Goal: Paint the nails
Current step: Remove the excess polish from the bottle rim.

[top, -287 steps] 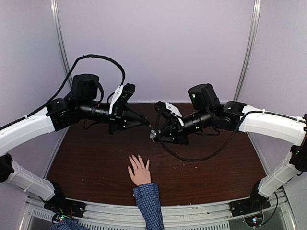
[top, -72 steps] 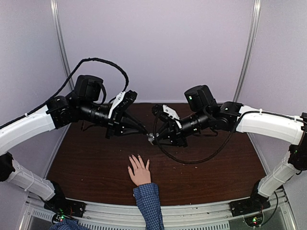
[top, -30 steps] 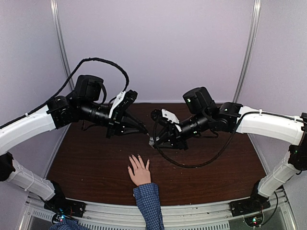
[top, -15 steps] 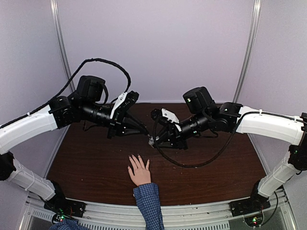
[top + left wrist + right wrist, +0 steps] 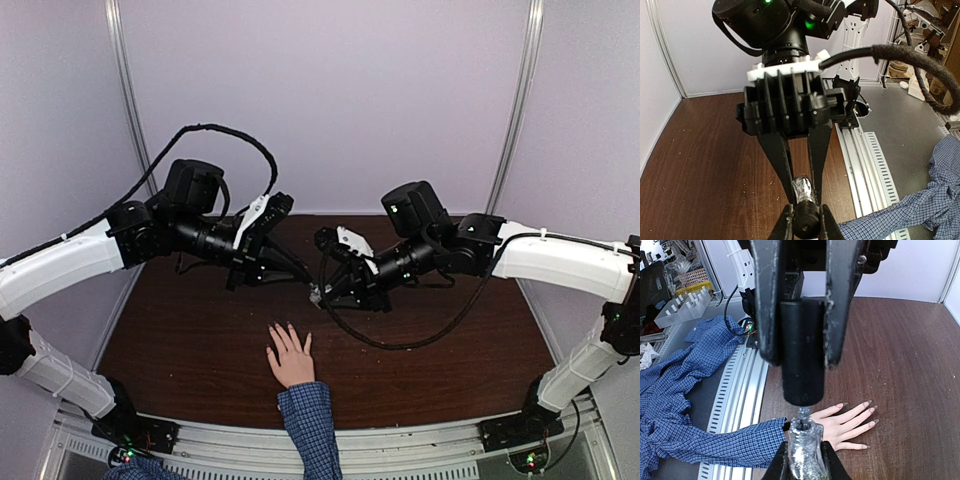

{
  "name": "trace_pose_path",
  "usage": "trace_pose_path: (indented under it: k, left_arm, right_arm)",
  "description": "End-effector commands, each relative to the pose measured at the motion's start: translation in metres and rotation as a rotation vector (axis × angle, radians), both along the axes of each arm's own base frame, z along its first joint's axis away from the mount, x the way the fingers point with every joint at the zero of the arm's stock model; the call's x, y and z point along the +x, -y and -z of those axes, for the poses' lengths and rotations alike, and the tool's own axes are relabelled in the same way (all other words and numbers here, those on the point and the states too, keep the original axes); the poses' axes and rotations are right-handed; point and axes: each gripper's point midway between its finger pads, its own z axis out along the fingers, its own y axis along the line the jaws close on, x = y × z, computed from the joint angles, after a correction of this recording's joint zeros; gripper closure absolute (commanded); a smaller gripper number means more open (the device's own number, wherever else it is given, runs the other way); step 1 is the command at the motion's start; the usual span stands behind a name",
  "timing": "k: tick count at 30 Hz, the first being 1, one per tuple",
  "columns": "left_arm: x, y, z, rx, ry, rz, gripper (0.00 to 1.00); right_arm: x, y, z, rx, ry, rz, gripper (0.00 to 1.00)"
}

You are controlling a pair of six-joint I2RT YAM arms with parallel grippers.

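Claws from both arms meet tip to tip above the middle of the dark tabletop [image 5: 180,340]. From the left, the left claw [image 5: 805,226] is pinched tight on a black cap [image 5: 801,355]. Its lower end sits right at the neck of a small glittery bottle [image 5: 805,450], and we cannot tell whether the two are joined. To the right, the right claw [image 5: 805,467] is pressed shut around that bottle's body, holding it off the tabletop. Nearer the front edge and apart from both claws, a mannequin hand [image 5: 845,427] lies flat with fingers spread, a blue checked sleeve [image 5: 740,445] behind it. We see the nails [image 5: 870,410] clearly as long greyish-mauve tips pointing away from the sleeve.
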Motion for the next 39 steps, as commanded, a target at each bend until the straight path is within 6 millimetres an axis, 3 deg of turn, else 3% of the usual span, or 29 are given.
trace_pose_path:
  k: [1, 13, 29, 39]
  left_arm:
    - [0.000, 0.005, -0.013, -0.039, 0.022, 0.013, 1.00]
    - [-0.004, 0.010, -0.008, -0.033, 0.005, 0.041, 1.00]
    - [-0.009, 0.021, 0.012, 0.037, 0.018, 0.052, 1.00]
    - [-0.009, 0.006, -0.020, -0.046, 0.076, 0.014, 1.00]
  right_arm:
    - [-0.004, -0.004, -0.024, 0.059, 0.020, -0.023, 1.00]
    - [-0.004, -0.006, -0.026, 0.063, 0.020, -0.028, 1.00]
    - [-0.005, -0.007, -0.028, 0.073, 0.015, -0.036, 1.00]
    - [-0.003, -0.005, -0.019, 0.061, 0.014, -0.014, 1.00]
